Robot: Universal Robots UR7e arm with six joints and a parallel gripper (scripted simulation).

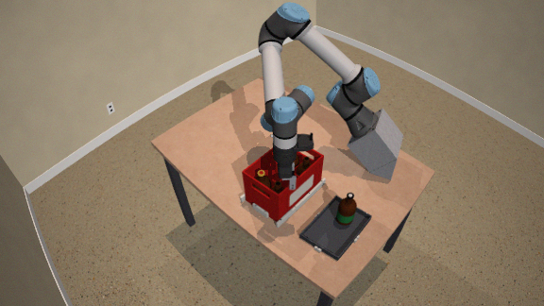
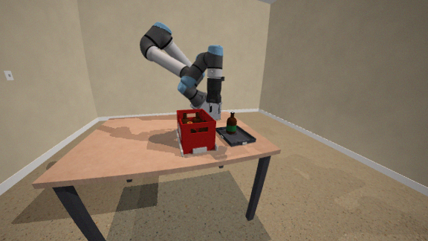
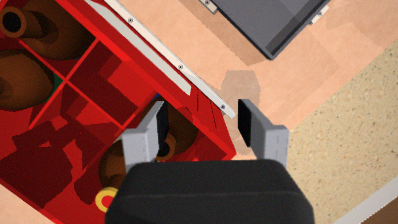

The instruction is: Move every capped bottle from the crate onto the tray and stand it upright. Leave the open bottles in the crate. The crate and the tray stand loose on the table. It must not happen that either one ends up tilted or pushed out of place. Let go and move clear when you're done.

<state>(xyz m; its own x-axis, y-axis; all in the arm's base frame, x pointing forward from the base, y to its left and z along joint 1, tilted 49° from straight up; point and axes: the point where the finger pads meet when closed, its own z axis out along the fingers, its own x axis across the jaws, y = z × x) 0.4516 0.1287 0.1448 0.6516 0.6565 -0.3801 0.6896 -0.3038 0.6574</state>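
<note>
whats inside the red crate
Inside the red plastic crate are brown glass-look bottles, one with a yellow-and-red cap; at least two show open dark mouths. Divider walls, the crate's sides and the end effector cover the rest, so no full count.

On your desk (image 1: 203,142) (image 2: 122,141), the crate (image 1: 264,200) (image 2: 197,139) (image 3: 107,32) stands beside the tray (image 1: 326,250) (image 2: 241,142) (image 3: 272,50), with a gap between them. In the exterior view you have the crate on the left and the tray on the right. One bottle (image 1: 347,211) (image 2: 231,125) stands upright on the tray. You have four bottles in the crate: in the wrist view, two sit at the upper left, and the capped one (image 3: 106,200) lies just left of an open one (image 3: 177,132).
</note>
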